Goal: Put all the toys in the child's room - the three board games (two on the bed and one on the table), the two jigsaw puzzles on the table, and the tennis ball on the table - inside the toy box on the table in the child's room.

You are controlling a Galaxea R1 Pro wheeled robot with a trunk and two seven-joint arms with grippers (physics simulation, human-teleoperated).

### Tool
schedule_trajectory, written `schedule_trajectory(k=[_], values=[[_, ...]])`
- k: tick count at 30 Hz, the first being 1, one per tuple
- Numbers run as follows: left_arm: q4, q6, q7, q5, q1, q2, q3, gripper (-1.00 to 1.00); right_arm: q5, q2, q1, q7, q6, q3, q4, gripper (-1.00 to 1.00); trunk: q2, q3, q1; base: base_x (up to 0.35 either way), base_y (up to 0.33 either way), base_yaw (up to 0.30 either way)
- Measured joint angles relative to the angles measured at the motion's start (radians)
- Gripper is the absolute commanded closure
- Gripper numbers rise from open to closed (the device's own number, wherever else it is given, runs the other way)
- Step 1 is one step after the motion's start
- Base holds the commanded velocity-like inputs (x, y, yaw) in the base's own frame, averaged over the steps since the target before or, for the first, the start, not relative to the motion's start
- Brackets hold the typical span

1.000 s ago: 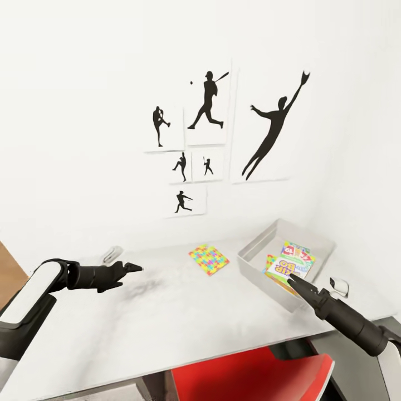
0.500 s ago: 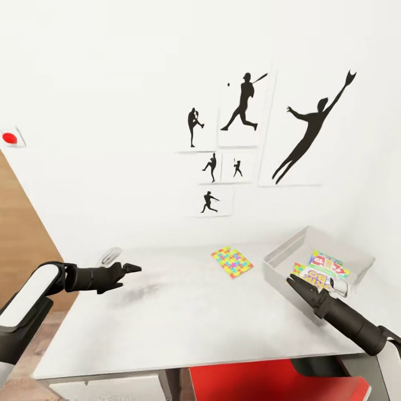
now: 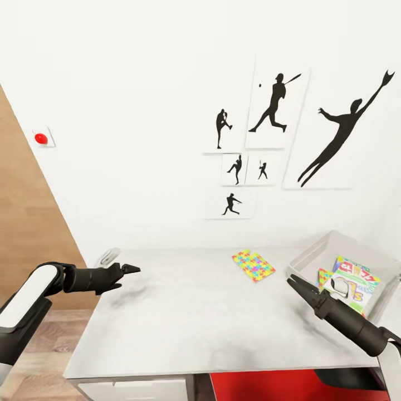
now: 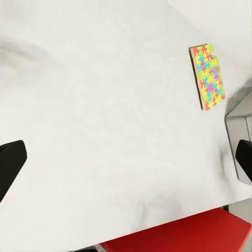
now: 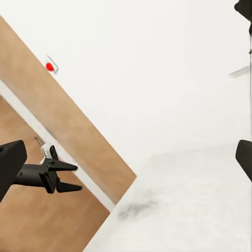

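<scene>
Both arms reach level over the table (image 3: 195, 312), the left gripper (image 3: 131, 269) at lower left and the right gripper (image 3: 293, 282) at lower right, jaws apart and empty.

Head camera overlooks the table (image 3: 211, 312); both wrist cameras share its top.

Matt pale table (image 3: 211, 312), glossy red chair (image 4: 184, 239)

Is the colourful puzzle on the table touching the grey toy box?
Apart. In the head view a strip of bare table shows between the jigsaw puzzle and the toy box; the left wrist view shows that gap too.
</scene>
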Motion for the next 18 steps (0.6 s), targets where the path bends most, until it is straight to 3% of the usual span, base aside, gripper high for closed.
schedule_trajectory(k=[5,18], values=[[0.000,0.000,0.000,0.000,0.001,0.002,0.000,-1.00,0.000,0.000,0.001,0.001,0.000,-0.002,0.000,-1.00,0.000,0.005,0.000,0.060,0.027,-0.145],[0.000,0.000,-0.001,0.000,0.002,0.010,0.000,-1.00,-0.001,0.000,0.002,0.002,0.000,-0.002,0.000,-1.00,0.000,0.006,0.000,0.075,0.101,-0.011]])
